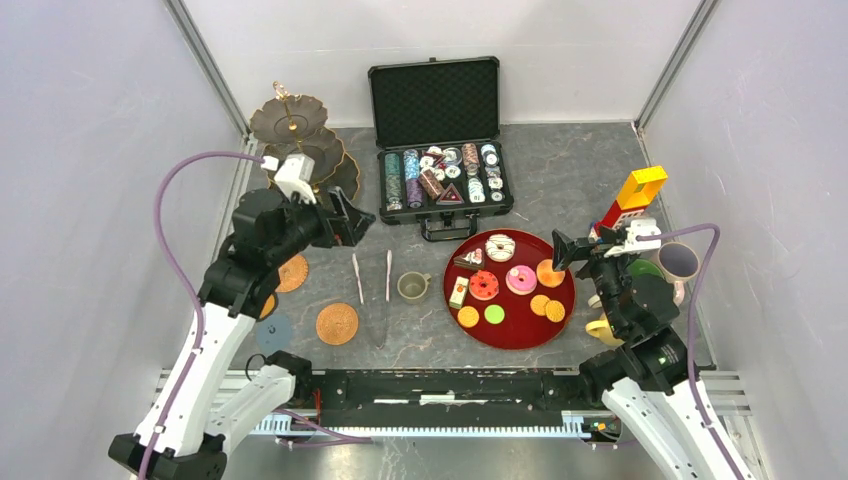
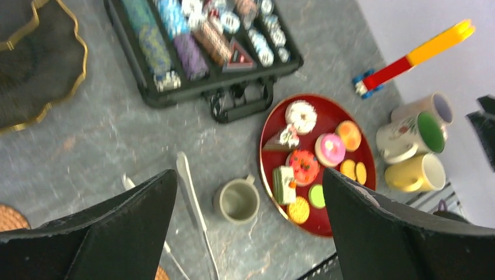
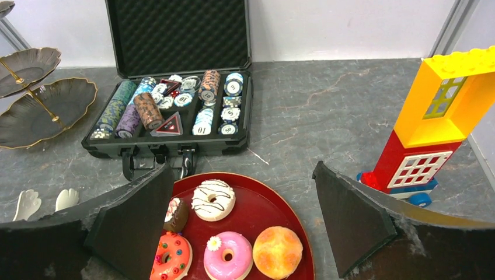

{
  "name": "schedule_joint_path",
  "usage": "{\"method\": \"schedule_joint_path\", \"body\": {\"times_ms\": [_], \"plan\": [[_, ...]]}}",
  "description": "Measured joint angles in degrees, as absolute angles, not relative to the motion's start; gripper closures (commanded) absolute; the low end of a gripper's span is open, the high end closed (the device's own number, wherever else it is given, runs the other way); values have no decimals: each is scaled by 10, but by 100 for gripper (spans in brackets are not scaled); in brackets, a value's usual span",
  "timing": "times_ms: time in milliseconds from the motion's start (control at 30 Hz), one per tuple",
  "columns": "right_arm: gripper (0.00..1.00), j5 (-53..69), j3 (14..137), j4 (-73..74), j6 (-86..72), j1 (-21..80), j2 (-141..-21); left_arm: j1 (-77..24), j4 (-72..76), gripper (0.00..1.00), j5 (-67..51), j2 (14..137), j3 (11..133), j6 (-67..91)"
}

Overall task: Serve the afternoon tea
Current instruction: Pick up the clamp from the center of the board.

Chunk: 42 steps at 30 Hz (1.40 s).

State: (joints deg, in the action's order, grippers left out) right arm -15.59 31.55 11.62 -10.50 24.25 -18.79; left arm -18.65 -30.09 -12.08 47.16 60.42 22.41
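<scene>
A red tray (image 1: 518, 332) right of centre holds the sweets: white donut (image 3: 213, 199), pink donut (image 3: 228, 255), red donut (image 1: 484, 285), an orange bun (image 3: 277, 251), cake slices, and orange and green rounds. A grey-green mug (image 1: 412, 286) stands left of the tray. Three more mugs (image 2: 411, 137) cluster by the right arm. The dark scalloped stand (image 1: 300, 140) is at the back left. My left gripper (image 1: 345, 222) hovers open in front of the stand, holding nothing. My right gripper (image 1: 562, 250) hangs open and empty over the tray's right edge.
An open black case of poker chips (image 1: 440, 175) sits at the back centre. A red-yellow block tower (image 1: 632, 198) stands at the right. White tongs (image 1: 372, 285) lie beside the grey-green mug. Woven coasters (image 1: 337, 323) lie at the front left.
</scene>
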Motion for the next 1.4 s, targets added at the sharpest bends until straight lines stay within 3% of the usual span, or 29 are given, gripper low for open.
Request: {"method": "schedule_joint_path", "body": {"times_ms": [367, 433, 567, 667, 867, 1033, 1400], "plan": [[2, -120, 277, 89, -111, 243, -156, -230, -361, 0, -101, 472, 484, 247], [2, -116, 270, 83, -112, 243, -144, -292, -386, 0, -26, 473, 484, 256], [2, -116, 265, 73, -117, 243, -123, -535, -438, 0, 201, 481, 485, 316], [2, -116, 265, 67, -122, 243, -110, -620, -456, 0, 319, 507, 481, 369], [2, -114, 264, 63, -128, 243, -105, -631, -398, 0, 428, 513, 383, 440], [2, -111, 263, 63, -135, 243, -105, -631, -322, 0, 432, 496, 287, 465], [2, -101, 234, 47, -157, 243, -106, -631, -176, 0, 415, 551, 218, 482]]}}
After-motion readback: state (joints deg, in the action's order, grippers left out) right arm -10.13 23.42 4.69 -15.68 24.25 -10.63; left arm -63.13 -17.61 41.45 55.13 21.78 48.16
